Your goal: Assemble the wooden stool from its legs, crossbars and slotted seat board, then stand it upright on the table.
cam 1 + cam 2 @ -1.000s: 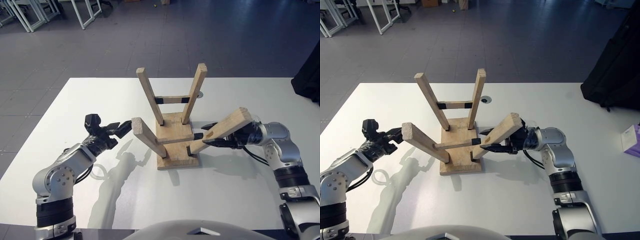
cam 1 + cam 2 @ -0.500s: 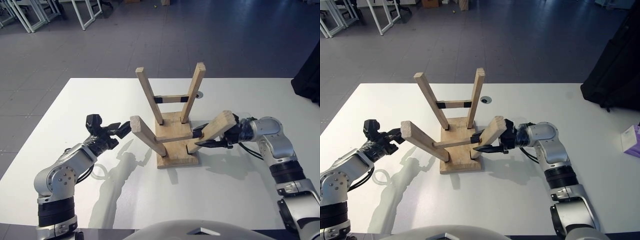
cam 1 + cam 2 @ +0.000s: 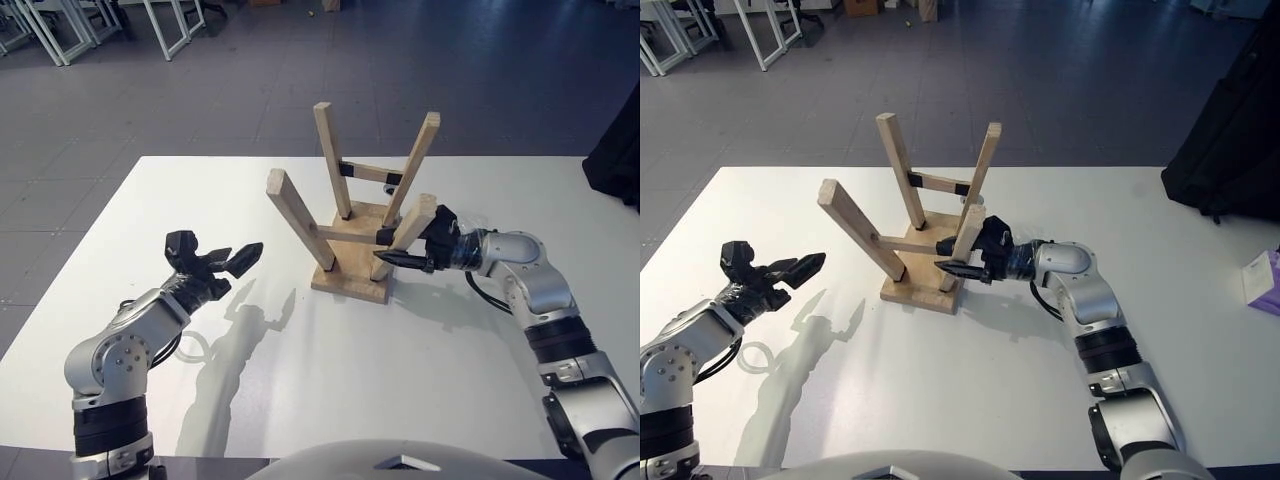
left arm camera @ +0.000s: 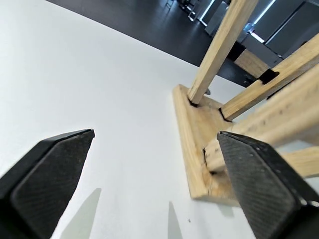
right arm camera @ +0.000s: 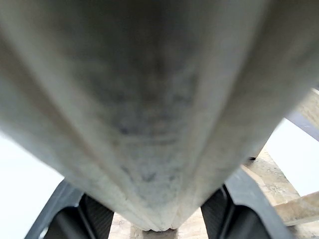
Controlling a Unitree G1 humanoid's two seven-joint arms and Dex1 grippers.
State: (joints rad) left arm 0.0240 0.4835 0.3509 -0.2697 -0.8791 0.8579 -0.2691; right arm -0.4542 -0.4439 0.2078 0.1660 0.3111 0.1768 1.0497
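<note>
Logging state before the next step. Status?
Left gripper open, empty, left of stool. Right gripper shut on near-right leg. Legs up, seat board down on table.

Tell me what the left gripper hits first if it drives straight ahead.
Probably the stool's near-left leg, straight ahead of the left gripper. The slanted leg overhangs the seat board on that side; depth is unclear.

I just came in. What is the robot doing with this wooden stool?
The stool stands upside down on the table, seat board down, legs pointing up. The right arm has its jaws shut on the leg nearest it. The left arm holds its jaws open beside the stool, touching nothing. It is not yet turned upright.
</note>
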